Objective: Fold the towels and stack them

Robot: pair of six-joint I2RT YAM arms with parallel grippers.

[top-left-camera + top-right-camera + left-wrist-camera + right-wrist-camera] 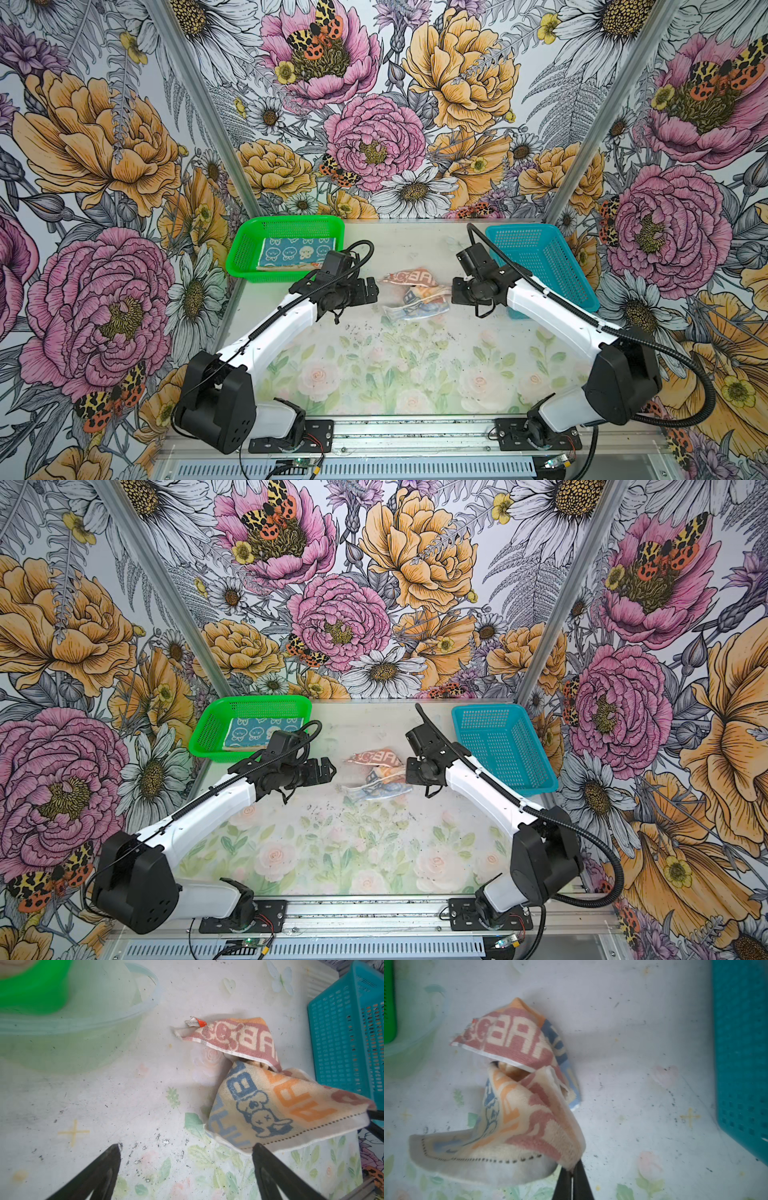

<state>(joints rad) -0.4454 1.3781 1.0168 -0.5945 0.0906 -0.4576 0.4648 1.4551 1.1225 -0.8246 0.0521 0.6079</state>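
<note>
— Where is the blue, orange and brown striped towel (415, 296)?

— Crumpled on the middle of the worktop (415, 245), between the two arms. The green plastic mesh basket (286, 222) is off to its left and the blue plastic mesh basket (519, 227) to its right; it touches neither.

— And the grippers?

— The right gripper (572, 1167) has its jaws pressed together on a cream-hemmed corner at the towel's right side, and that corner is raised off the surface. The left gripper (186, 1146) is spread wide with nothing in it, just beside the towel's left edge.

— Which way does the towel run?

— It's a heap, so it has no clean long axis. The brown lettered band lies along the far side, running left to right. The corner with the small orange-and-white tag (196, 1022) points left, toward the green basket. The dotted hem drapes leftward from the pinched corner.

— Any other towel?

— A teal-blue cloth towel with white bunnies (291, 251) lies flat inside the green basket.
</note>
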